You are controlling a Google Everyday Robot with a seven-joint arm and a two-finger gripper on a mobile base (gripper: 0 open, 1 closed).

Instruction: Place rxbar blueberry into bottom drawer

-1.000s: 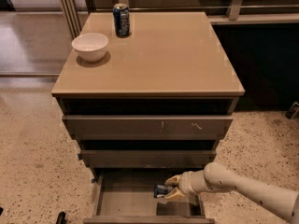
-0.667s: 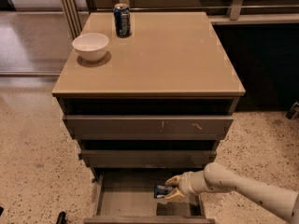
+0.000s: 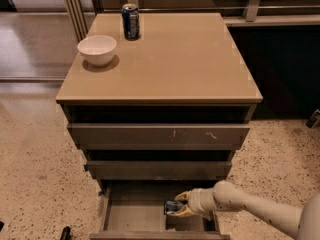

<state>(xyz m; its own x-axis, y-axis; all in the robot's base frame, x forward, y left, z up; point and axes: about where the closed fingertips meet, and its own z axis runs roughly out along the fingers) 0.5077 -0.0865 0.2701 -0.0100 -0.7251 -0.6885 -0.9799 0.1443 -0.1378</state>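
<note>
The bottom drawer is pulled open below the two taller drawers, showing a flat grey floor. My gripper reaches in from the right, over the drawer's right half. It is shut on the rxbar blueberry, a small dark bar held between the two pale fingers just above the drawer floor. My white arm runs off to the lower right.
A blue soda can and a white bowl stand on the tan cabinet top. The two upper drawers are closed. Speckled floor lies around the cabinet; dark furniture stands at the right.
</note>
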